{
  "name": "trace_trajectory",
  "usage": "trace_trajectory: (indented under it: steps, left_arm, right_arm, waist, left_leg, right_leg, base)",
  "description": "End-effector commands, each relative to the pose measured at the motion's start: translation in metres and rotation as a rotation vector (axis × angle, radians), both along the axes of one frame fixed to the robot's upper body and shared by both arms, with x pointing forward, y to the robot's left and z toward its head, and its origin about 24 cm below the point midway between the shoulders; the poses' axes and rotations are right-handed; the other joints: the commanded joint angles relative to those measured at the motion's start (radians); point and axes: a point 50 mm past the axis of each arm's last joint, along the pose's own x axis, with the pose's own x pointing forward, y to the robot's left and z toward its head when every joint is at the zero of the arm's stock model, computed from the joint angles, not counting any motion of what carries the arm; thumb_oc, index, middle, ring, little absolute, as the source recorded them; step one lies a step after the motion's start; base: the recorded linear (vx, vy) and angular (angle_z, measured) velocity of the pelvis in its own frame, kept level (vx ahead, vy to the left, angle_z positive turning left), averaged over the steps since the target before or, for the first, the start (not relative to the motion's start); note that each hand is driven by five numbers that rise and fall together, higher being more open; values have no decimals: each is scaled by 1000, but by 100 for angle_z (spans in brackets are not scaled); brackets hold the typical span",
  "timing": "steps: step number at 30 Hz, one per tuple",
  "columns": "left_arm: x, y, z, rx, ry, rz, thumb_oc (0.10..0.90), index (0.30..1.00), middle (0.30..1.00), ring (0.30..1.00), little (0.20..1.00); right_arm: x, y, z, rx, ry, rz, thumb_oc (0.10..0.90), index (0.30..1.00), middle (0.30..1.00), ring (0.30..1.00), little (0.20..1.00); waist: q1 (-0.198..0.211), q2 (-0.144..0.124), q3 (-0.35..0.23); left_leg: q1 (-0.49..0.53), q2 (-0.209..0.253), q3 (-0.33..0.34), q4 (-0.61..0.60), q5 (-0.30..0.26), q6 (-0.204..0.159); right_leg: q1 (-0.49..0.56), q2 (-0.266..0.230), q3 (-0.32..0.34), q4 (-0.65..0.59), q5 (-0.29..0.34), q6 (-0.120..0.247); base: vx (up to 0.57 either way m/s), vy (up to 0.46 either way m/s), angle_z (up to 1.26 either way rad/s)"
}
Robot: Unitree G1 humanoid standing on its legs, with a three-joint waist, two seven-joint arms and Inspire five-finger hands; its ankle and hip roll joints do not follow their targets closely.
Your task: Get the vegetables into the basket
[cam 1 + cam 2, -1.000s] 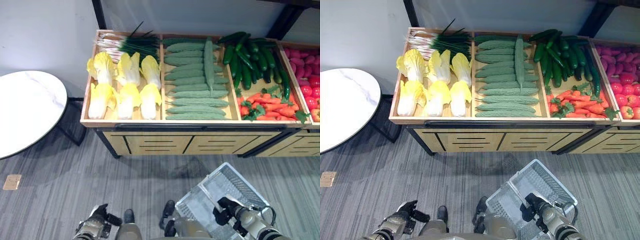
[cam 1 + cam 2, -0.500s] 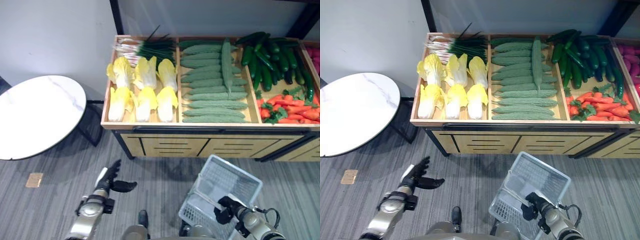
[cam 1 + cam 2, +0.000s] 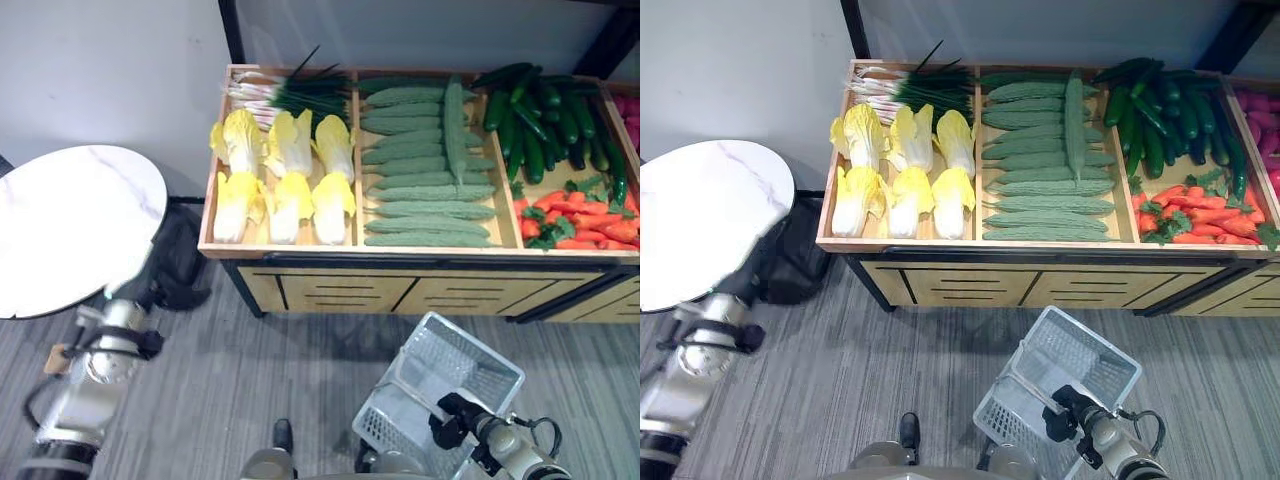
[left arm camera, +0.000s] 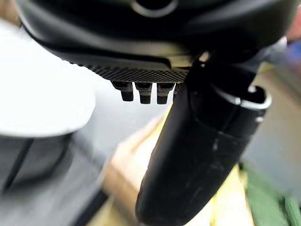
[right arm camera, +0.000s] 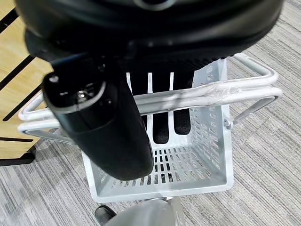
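Basket (image 3: pixel 455 375) hanging above floor near the vegetables (image 3: pixel 425 160) in the far crate, handle gripped by curled right hand (image 3: pixel 452 422). Left hand (image 3: pixel 170 285) raised at left, fingers extended.

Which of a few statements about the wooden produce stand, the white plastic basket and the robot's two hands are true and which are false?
1. The white plastic basket holds no vegetables. True.
2. The right hand is curled round the basket's grey metal handles. True.
3. The yellow-white cabbages lie in the stand's rightmost compartment. False: they lie in its left compartment, in front of the green spring onions.
4. The left hand is gripping a bumpy pale green bitter gourd. False: it is raised beside the round white marble-topped table, and the gourds lie in the wooden produce stand.
5. Orange carrots lie in front of the dark green cucumbers. True.
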Motion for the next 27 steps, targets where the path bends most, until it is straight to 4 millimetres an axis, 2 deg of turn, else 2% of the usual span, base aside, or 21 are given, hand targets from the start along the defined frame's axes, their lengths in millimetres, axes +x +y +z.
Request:
trace_trajectory:
  steps: [1, 2, 4, 5, 7, 9, 11, 12, 13, 14, 15, 17, 18, 19, 21, 22, 27]
  left_arm:
    - [13, -8, 94, 499, -278, -85, 900, 1000, 1000, 1000, 1000]
    - [15, -8, 113, 620, -305, -87, 900, 1000, 1000, 1000, 1000]
    - [16, -9, 119, 672, -308, -92, 900, 1000, 1000, 1000, 1000]
    - [20, -11, 133, 808, -295, -100, 900, 1000, 1000, 1000, 1000]
    - [22, -15, 138, 865, -294, -118, 900, 1000, 1000, 1000, 1000]
    - [31, -16, 141, 986, -247, -136, 900, 1000, 1000, 1000, 1000]
    - [37, -18, 143, 1028, -232, -137, 900, 1000, 1000, 1000, 1000]
    - [45, -14, 138, 1078, -167, -132, 900, 1000, 1000, 1000, 1000]
    - [49, -17, 139, 1082, -171, -140, 900, 1000, 1000, 1000, 1000]
    - [54, -14, 134, 1119, -116, -134, 900, 1000, 1000, 1000, 1000]
    - [60, -14, 134, 1112, -112, -130, 900, 1000, 1000, 1000, 1000]
    - [74, -2, 118, 1149, 10, -81, 900, 1000, 1000, 1000, 1000]
    - [76, -4, 119, 1153, 6, -86, 900, 1000, 1000, 1000, 1000]
    - [82, 9, 107, 1154, 95, -26, 900, 1000, 1000, 1000, 1000]
    - [85, 10, 105, 1166, 107, -20, 900, 1000, 1000, 1000, 1000]
    - [91, 21, 97, 1181, 177, 37, 900, 1000, 1000, 1000, 1000]
    - [96, 29, 87, 1160, 237, 98, 900, 1000, 1000, 1000, 1000]
  right_arm:
    - [17, 1, 11, -25, -59, 120, 400, 300, 300, 300, 300]
    - [14, 2, 10, -26, -55, 138, 400, 300, 300, 300, 300]
    - [11, 1, 8, -30, -51, 140, 400, 300, 300, 300, 300]
    - [7, -1, 8, -37, -47, 151, 400, 300, 300, 300, 300]
    - [4, 0, 8, -33, -45, 154, 400, 300, 300, 300, 300]
    - [2, -1, 8, -44, -45, 177, 400, 300, 300, 300, 300]
    - [2, -1, 8, -45, -49, 179, 400, 300, 300, 300, 300]
    - [3, -2, 9, -53, -62, 186, 400, 300, 300, 300, 300]
    - [2, -1, 9, -49, -62, 177, 400, 300, 300, 300, 300]
    - [7, -4, 12, -58, -76, 180, 400, 300, 300, 300, 300]
    - [7, -3, 12, -53, -82, 170, 400, 300, 300, 300, 300]
    - [11, -6, 15, -69, -107, 159, 400, 300, 300, 300, 300]
    - [11, -5, 14, -65, -107, 153, 400, 300, 300, 300, 300]
    - [16, -10, 16, -86, -118, 140, 400, 300, 300, 300, 300]
    - [15, -11, 16, -87, -118, 130, 400, 300, 300, 300, 300]
    - [17, -16, 17, -104, -126, 106, 400, 300, 300, 300, 300]
    - [20, -22, 20, -131, -132, 80, 400, 300, 300, 300, 300]
  waist:
    - [-42, -20, -60]
    - [-53, -16, -68]
    - [-58, -13, -70]
    - [-76, -3, -75]
    - [-85, 2, -79]
    - [-113, 18, -84]
    - [-118, 21, -86]
    - [-135, 34, -85]
    - [-127, 30, -87]
    - [-148, 43, -81]
    - [-145, 40, -82]
    - [-165, 53, -80]
    - [-158, 50, -83]
    - [-177, 61, -71]
    - [-172, 62, -74]
    - [-186, 71, -58]
    - [-193, 74, -34]
  left_leg:
    - [-5, 34, -18, 7, -48, -52]
    - [-5, 34, -11, 3, -40, -52]
    - [-3, 35, -8, 2, -40, -54]
    - [4, 36, -1, 1, -40, -57]
    - [4, 36, 2, 0, -39, -58]
    - [9, 36, 13, 0, -40, -59]
    - [7, 37, 17, 0, -38, -60]
    - [3, 36, 24, 0, -35, -61]
    - [1, 37, 23, 0, -35, -61]
    - [1, 37, 32, 0, -40, -62]
    - [-10, 35, 34, 0, -32, -62]
    - [-35, 34, 56, 0, -26, -62]
    - [-38, 34, 57, 0, -26, -62]
    - [-53, 30, 69, 0, -23, -62]
    - [-62, 31, 75, 0, -21, -62]
    - [-81, 29, 84, 0, -15, -64]
    - [-120, 29, 91, 0, -3, -64]
  right_leg:
    - [2, -105, 49, 32, -8, 138]
    - [-6, -101, 57, 30, -2, 137]
    - [-5, -99, 59, 28, -1, 138]
    - [1, -98, 62, 24, 0, 140]
    - [0, -98, 64, 23, 1, 141]
    - [-3, -96, 74, 19, 6, 144]
    - [-7, -95, 77, 18, 6, 145]
    - [-15, -96, 85, 18, 11, 146]
    - [-17, -96, 85, 18, 11, 146]
    - [-24, -96, 91, 18, 13, 152]
    - [-37, -97, 95, 16, 21, 150]
    - [-80, -98, 117, 14, 34, 153]
    - [-84, -97, 118, 15, 34, 153]
    - [-108, -98, 132, 13, 42, 155]
    - [-121, -98, 138, 14, 44, 154]
    - [-148, -97, 151, 13, 52, 154]
    - [-191, -97, 163, 13, 62, 154]
  base:
    - [58, 4, -16]
    - [50, -2, -20]
    - [22, -1, -14]
    - [35, 1, -6]
    - [31, 5, -5]
    - [23, 6, -14]
    - [0, 6, -21]
    - [-5, 9, -21]
    - [-11, 20, -17]
    - [-31, 18, -19]
    - [-43, 25, -23]
    - [-43, 26, -34]
    - [-54, 45, -39]
    - [-34, 32, -34]
    - [-29, 27, -30]
    - [-34, 15, -16]
    - [-46, 10, -11]
